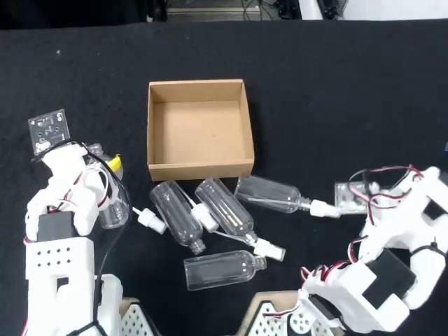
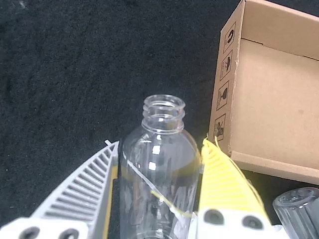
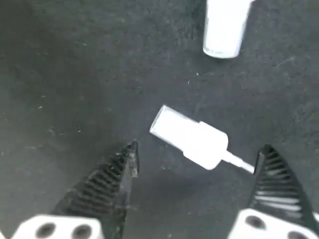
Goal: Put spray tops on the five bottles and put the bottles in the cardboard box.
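Capping step: left gripper (image 2: 159, 144) clamps an uncapped bottle (image 2: 162, 169) just left of the empty cardboard box (image 1: 199, 169). Right gripper (image 3: 199, 148) hangs wide open over a spray top (image 3: 192, 137) on the table (image 1: 350, 105). It likely must next close on that top and bring it to the held bottle's neck.

Diffuse overhead light, bright and even across the matte black table (image 1: 336, 91). Shadows are soft and short — the floor of the cardboard box (image 1: 199, 133) is lit almost uniformly. Small white glints mark the clear bottle (image 2: 159, 164); the white spray top (image 3: 192, 139) appears nearly washed out.
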Action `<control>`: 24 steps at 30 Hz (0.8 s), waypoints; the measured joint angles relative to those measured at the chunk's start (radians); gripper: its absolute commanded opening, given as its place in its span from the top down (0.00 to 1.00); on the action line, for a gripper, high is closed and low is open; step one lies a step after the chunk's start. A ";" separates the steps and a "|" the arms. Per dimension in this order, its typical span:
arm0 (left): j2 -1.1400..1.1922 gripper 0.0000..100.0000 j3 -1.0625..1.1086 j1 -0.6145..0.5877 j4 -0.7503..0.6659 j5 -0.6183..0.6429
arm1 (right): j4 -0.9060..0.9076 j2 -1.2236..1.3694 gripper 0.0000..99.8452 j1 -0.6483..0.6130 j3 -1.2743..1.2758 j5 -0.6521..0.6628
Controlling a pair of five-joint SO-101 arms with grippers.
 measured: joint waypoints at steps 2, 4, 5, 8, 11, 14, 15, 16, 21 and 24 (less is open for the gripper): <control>0.000 0.89 0.000 0.000 0.000 0.000 | -0.057 0.000 0.66 0.000 0.034 0.012; 0.000 0.89 0.000 0.000 0.000 0.000 | -0.117 0.000 0.66 0.000 0.064 0.017; 0.000 0.89 0.000 0.000 0.000 0.000 | -0.143 0.000 0.66 0.000 0.081 0.017; 0.000 0.89 0.000 0.000 0.000 0.000 | -0.212 0.000 0.66 0.000 0.141 0.017; 0.000 0.89 0.000 0.000 0.000 0.000 | -0.249 0.000 0.71 0.000 0.175 0.011; 0.000 0.89 0.000 0.000 0.000 0.000 | -0.265 0.000 0.80 0.000 0.175 -0.089; 0.000 0.89 0.000 0.000 0.000 0.000 | -0.272 0.000 0.82 0.000 0.175 -0.137; 0.000 0.89 0.000 0.000 0.000 0.000 | -0.281 0.000 0.83 0.000 0.175 -0.195; 0.000 0.89 0.000 0.000 0.000 0.000 | -0.344 0.000 0.84 0.000 0.175 -0.546; 0.000 0.89 0.000 0.000 0.000 0.000 | -0.353 0.000 0.84 0.000 0.175 -0.801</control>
